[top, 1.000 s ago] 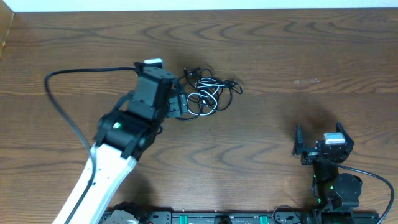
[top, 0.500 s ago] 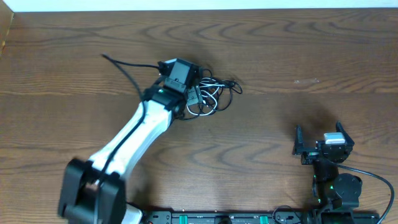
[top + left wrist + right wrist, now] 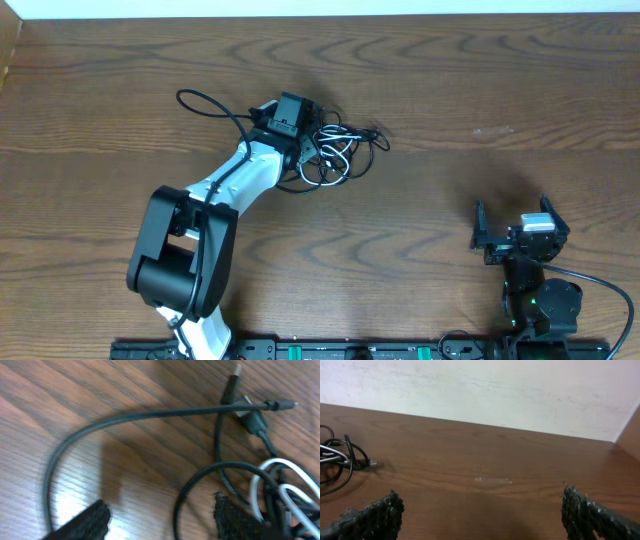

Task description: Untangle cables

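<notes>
The cables (image 3: pixel 338 152) lie in one tangle of thin black cords and a short white cord at the middle back of the table. My left gripper (image 3: pixel 307 140) is down at the tangle's left side. In the left wrist view that gripper (image 3: pixel 160 525) is open, with a black cord loop (image 3: pixel 178 502) running between its fingers and touching neither. The white cord (image 3: pixel 280 476) and small plug ends (image 3: pixel 280 405) lie just right of it. My right gripper (image 3: pixel 518 224) stands open and empty at the front right, far from the tangle; its wrist view shows the cables (image 3: pixel 340 460) at the far left.
The left arm's thick black cable (image 3: pixel 205 103) loops over the table left of the tangle. The table's back edge meets a white wall (image 3: pixel 480 390). A black rail (image 3: pixel 350 350) runs along the front edge.
The left arm has moved down, bringing its gripper slightly right and down to the tangle's left side. Its jaws have narrowed. The right arm has not moved.
</notes>
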